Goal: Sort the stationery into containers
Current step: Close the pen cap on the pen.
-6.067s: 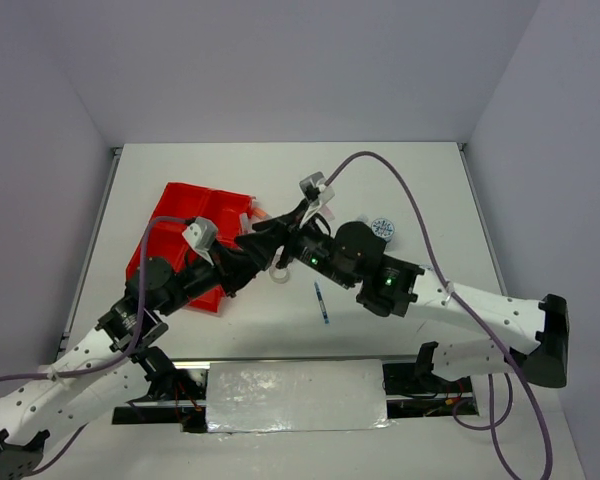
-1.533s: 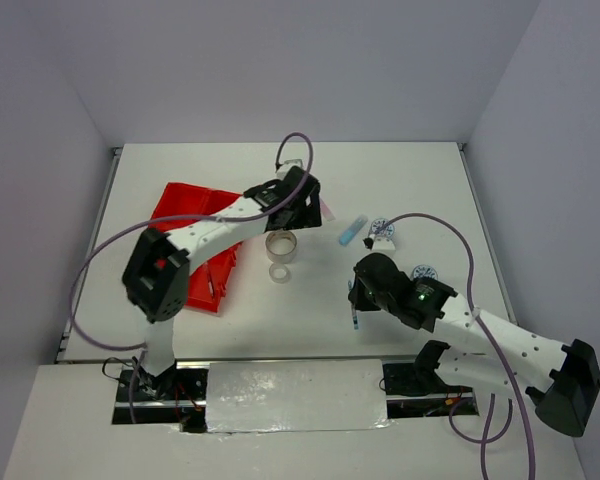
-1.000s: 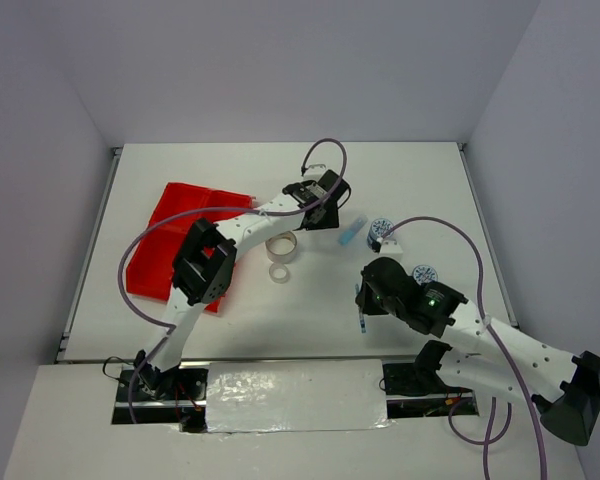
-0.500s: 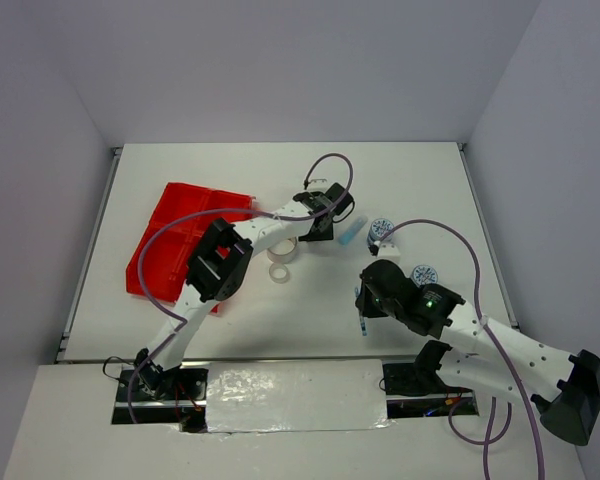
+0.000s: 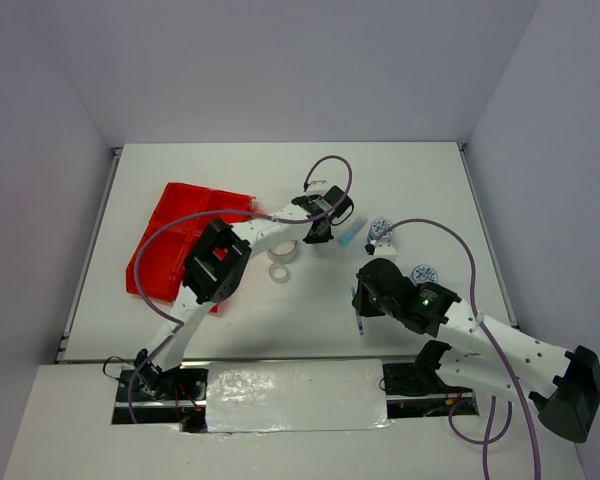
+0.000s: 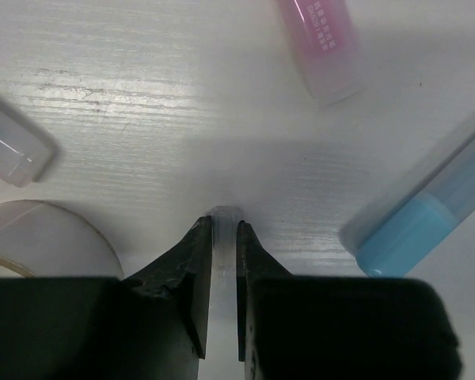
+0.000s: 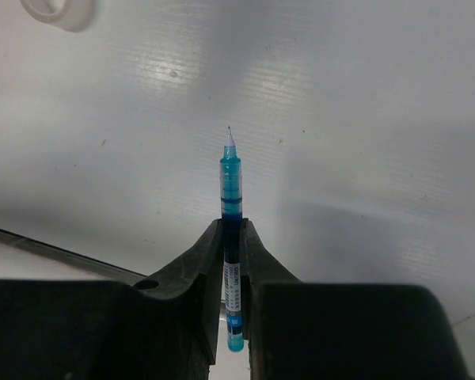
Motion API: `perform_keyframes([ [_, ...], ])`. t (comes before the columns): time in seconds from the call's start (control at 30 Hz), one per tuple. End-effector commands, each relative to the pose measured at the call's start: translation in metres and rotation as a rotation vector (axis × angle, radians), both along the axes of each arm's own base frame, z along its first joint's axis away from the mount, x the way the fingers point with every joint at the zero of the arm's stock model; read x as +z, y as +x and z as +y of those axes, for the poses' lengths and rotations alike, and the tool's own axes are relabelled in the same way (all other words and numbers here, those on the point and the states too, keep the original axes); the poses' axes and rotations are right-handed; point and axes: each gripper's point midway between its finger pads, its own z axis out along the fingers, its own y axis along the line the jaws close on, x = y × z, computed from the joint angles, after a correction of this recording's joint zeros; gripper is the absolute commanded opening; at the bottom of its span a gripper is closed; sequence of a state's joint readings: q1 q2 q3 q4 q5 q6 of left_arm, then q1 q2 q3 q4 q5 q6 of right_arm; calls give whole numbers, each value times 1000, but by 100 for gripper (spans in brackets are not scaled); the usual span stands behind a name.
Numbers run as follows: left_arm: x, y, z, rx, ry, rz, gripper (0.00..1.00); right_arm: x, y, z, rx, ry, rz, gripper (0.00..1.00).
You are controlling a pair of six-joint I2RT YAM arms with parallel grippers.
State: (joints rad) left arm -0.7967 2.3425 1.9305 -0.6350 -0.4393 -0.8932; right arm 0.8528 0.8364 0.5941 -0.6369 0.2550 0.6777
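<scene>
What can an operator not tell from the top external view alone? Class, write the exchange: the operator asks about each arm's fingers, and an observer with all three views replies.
Operator: Are the right fingers actually gripping the blue pen?
Observer: Yes. The right wrist view shows the right fingers shut on the blue pen, with its tip pointing out beyond them.
Operator: And the left fingers, are they empty?
Observer: No. The left wrist view shows the left fingers closed on a pale translucent strip. I cannot tell what it is.
</scene>
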Motion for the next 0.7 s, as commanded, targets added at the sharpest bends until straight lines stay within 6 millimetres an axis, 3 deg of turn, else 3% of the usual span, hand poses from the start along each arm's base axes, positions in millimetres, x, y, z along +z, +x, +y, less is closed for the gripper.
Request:
perform_keyframes([
  [0.0,-2,-23,-1,-51,-15,62,3,0,6,5,9,13,-23,0],
  [0.23,21,-24,0,-78,-38,25,0,-3,7,8,17,11,-18,0],
  [0.33,42,-24,-1,-86,-86,-17,0,-3,9,9,14,10,-24,0],
  [0.37,58,-25,-3,-88,-115,-36,0,-3,10,10,16,15,-28,0],
  [0.43,70,-27,-5,-104,-145,-49,0,-2,11,12,22,29,-40,0],
  [0.47,89,-28,-7,-110,-183,-79,0,-1,13,17,31,56,-53,0],
  [0.53,100,-34,-9,-129,-223,-90,0,4,14,23,47,102,-81,0],
  [0.57,124,-35,-12,-140,-271,-137,0,11,16,31,68,145,-105,0],
  [0.6,124,-38,-9,-141,-274,-142,0,19,16,35,81,179,-129,0],
  [0.63,141,-40,-8,-140,-301,-172,0,23,18,39,86,204,-146,0],
  [0.67,146,-42,-6,-141,-307,-178,0,26,19,38,76,209,-157,0],
])
